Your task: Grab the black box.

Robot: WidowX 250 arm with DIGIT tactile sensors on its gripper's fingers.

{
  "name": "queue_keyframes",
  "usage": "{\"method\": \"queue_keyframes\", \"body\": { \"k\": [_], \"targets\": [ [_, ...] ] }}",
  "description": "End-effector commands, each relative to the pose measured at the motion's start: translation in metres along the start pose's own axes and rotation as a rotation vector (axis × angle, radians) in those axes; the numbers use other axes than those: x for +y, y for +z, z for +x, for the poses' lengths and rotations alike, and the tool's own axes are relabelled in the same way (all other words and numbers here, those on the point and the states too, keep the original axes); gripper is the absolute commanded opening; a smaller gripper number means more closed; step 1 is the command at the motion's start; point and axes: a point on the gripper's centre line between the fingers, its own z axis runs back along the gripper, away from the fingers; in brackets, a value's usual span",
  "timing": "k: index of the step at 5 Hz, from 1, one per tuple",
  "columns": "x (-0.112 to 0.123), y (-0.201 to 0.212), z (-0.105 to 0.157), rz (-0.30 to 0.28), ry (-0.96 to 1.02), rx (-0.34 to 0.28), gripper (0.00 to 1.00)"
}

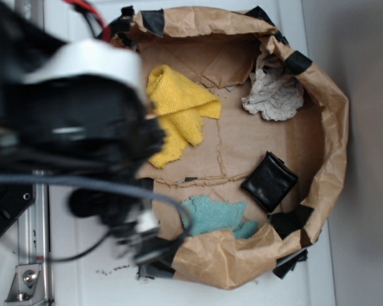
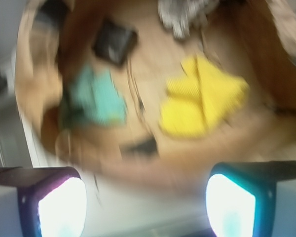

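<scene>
From my remote seat I saw the hand (image 2: 145, 207) spread open and empty above the near rim of the crumpled brown paper basin (image 1: 332, 127), the small glossy black leather-like box (image 1: 270, 182) lying well apart toward its far left floor, past the teal cloth (image 2: 96, 96).

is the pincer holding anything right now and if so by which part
Nothing is held. In the wrist view the pincer is open with an empty gap, and the black box lies apart on the brown paper.

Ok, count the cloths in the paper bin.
3: yellow cloth upper left, grey-white cloth upper right, teal cloth at the bottom edge. The arm may hide more.
</scene>
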Motion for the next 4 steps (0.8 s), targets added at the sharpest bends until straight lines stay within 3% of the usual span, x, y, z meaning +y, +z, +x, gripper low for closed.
{"method": "queue_keyframes", "body": {
  "k": [1,2,3,4],
  "targets": [
    [-0.002,-0.031,0.053,-0.108,0.217,-0.235,1.00],
    [0.001,-0.049,0.069,-0.032,0.264,-0.284,1.00],
    [0.013,-0.060,0.083,-0.028,0.309,-0.283,1.00],
    [-0.008,-0.076,0.094,-0.043,0.232,-0.235,1.00]
  ]
}}
